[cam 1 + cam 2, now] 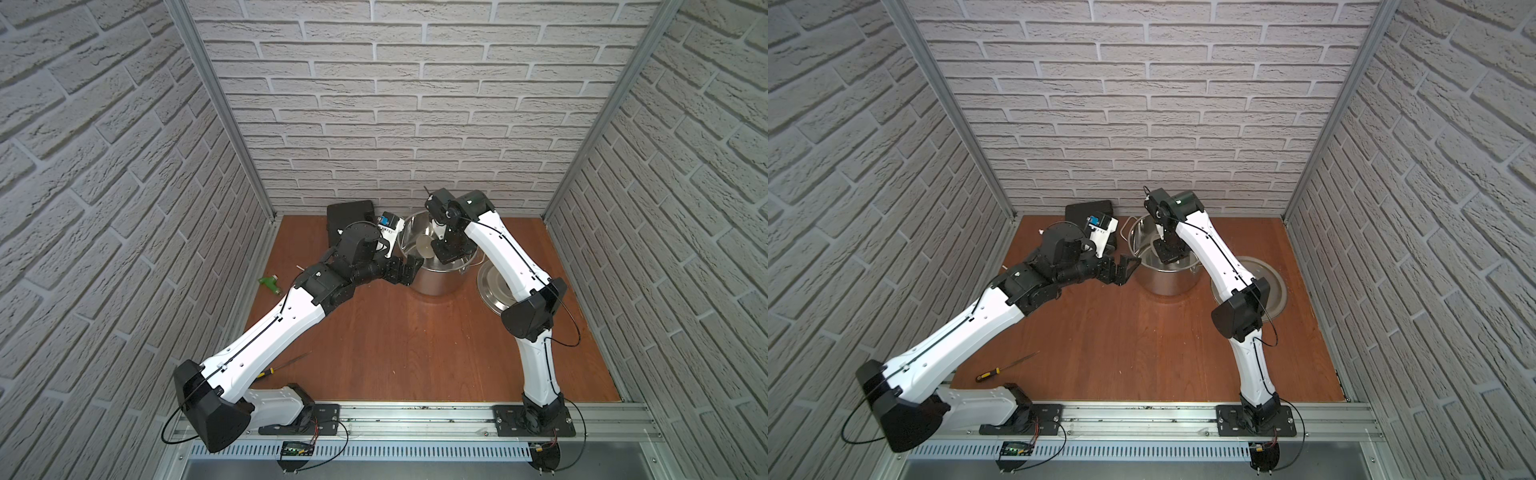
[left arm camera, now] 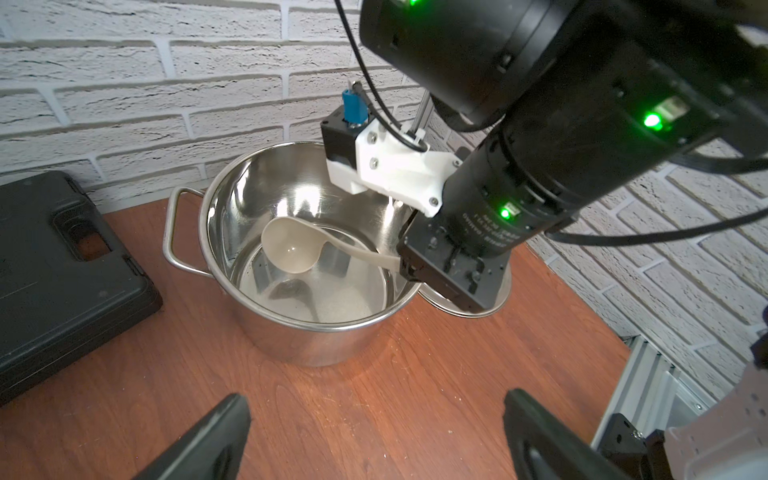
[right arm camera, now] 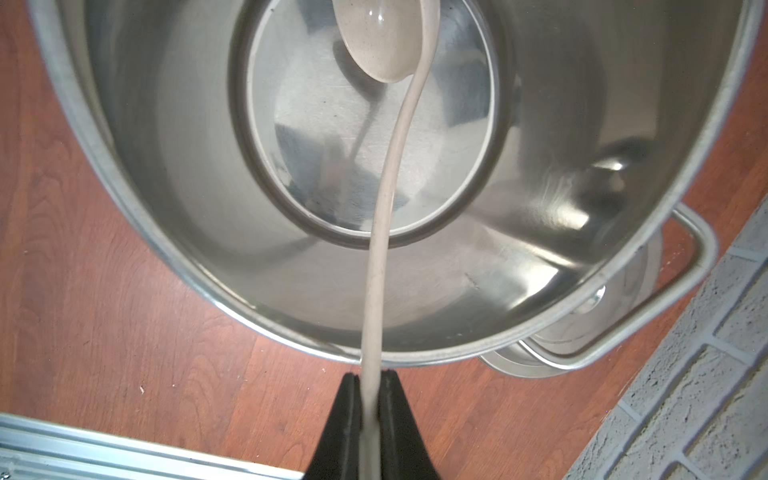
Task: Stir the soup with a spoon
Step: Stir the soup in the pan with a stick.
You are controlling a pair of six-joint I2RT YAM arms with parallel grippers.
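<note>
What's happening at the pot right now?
The right gripper is shut on the handle of the cream ladle, whose bowl hangs inside the steel pot. No liquid shows in the pot, only bare metal. The left gripper is open and empty, next to the pot's rim. The lid lies on the table beside the pot.

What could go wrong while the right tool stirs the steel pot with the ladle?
1. The right tool pinches the ladle on its slim handle, far from the bowl, so the bowl may twist or slip if it presses against the pot wall.
2. Nothing holds the pot: the left tool hangs open beside it. Stirring might push the pot against the lid close by.
</note>
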